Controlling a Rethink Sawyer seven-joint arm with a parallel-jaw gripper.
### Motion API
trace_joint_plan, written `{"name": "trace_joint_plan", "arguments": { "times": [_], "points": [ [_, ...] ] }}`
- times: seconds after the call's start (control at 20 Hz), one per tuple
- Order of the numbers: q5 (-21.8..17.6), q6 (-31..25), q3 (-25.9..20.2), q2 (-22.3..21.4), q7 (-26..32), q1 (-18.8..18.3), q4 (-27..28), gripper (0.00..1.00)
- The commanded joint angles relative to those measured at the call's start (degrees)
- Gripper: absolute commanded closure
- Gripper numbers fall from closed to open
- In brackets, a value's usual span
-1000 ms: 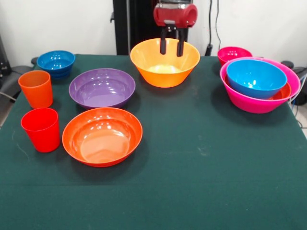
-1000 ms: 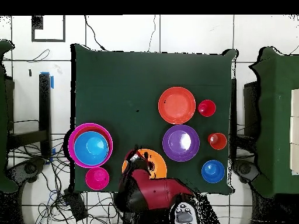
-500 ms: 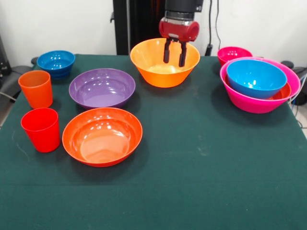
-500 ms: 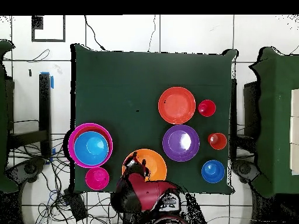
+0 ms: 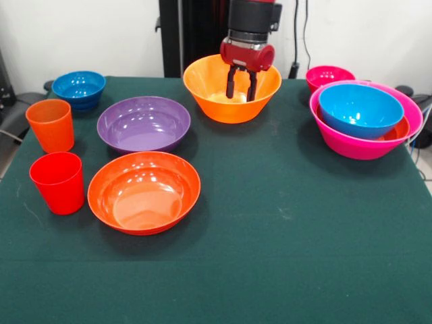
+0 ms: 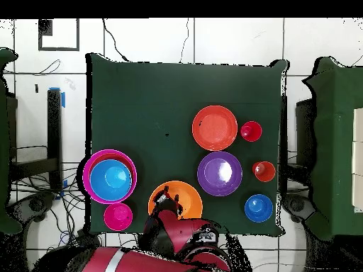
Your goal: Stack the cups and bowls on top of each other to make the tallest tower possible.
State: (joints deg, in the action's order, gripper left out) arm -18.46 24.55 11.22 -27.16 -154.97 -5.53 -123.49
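Note:
My gripper is open and empty, its fingers lowered inside the yellow-orange bowl at the table's far middle. In the overhead view the gripper covers that bowl's left part. The tower is the large pink bowl at the right, holding a shallow red-orange bowl and a blue bowl. A small pink-red bowl stands behind it. The purple bowl, a red-orange bowl, a blue bowl, the orange cup and the red cup stand at the left.
The dark green cloth covers the table. The black pedestal rises behind the yellow-orange bowl. Chairs and cables lie around the table in the overhead view.
My gripper has come down from above the yellow-orange bowl's rim into the bowl, still open. The arm has swung round at the base. No bowl or cup has moved.

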Motion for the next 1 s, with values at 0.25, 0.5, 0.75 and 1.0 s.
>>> {"name": "trace_joint_plan", "arguments": {
  "times": [0.25,0.5,0.75,1.0],
  "points": [
    [1.1,2.0,-2.4,1.9,-3.6,-0.5,4.9,0.00],
    [-0.4,0.3,-1.9,-0.7,-2.6,-0.7,3.7,0.00],
    [-3.5,-9.5,-3.2,-12.5,-0.5,-2.9,-0.7,0.00],
    [-6.3,-19.0,-8.0,-22.7,2.0,-7.3,-3.3,0.00]
  ]
}}
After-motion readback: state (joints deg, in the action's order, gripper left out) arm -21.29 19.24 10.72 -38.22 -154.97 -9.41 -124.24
